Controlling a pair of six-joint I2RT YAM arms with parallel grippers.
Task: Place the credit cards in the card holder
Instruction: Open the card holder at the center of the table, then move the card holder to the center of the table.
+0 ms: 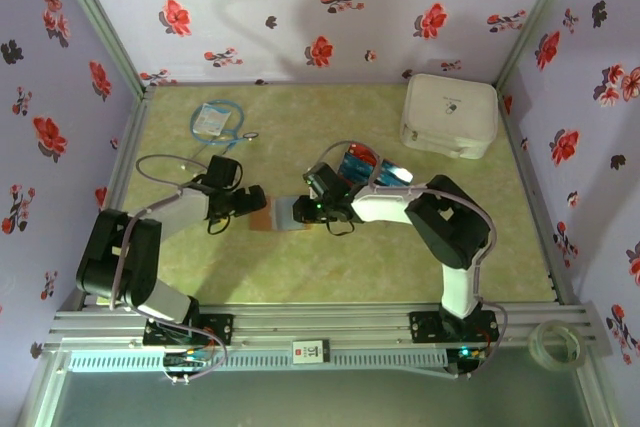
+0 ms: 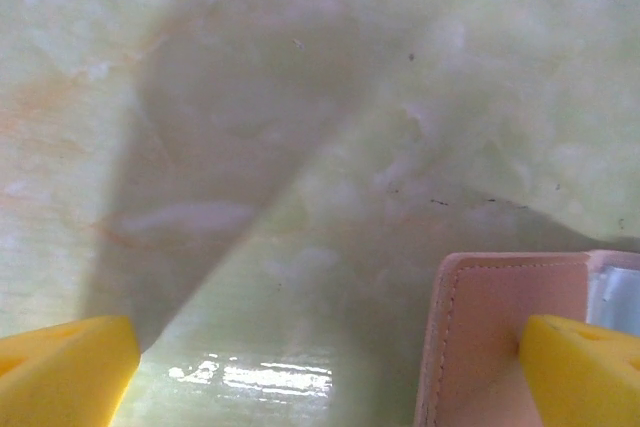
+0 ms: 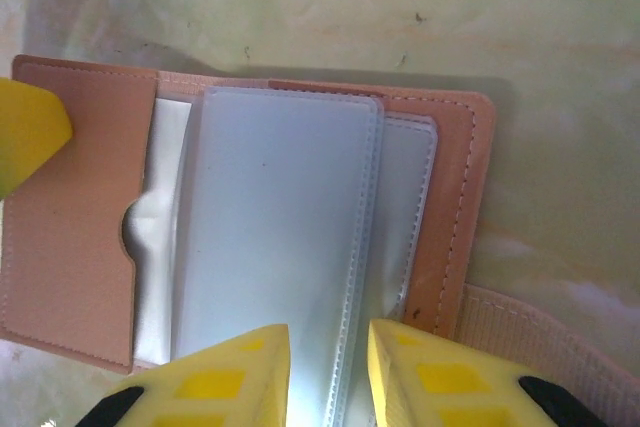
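Card holder (image 1: 275,215): flat open on the tabletop (image 1: 350,267), between the two claws, brown leather flap on one side. Clear sleeve (image 3: 280,247) lying on top of the inner panel.

Left claw (image 2: 320,377): wide open, nothing in it, sitting at the holder's left edge with one yellow fingertip (image 2: 580,367) just over the leather.

Right claw (image 3: 328,377): part open over the near edge of that clear sleeve. No pinch on the pocket yet, fingertips still apart.

Credit cards (image 1: 360,160): red and blue pile just behind the holder's right side, partly tucked past the right arm. None inside the holder as far as visible.

So, going by that: prep step, getting a pocket ready, no card loaded yet.

Next, probably: hold the sleeve steady, send a free claw to the pile, peel off one thin card without dragging the rest. Then line it up edge-on with the pocket mouth. Tricky bit: flat slippery cards, floppy sleeve.
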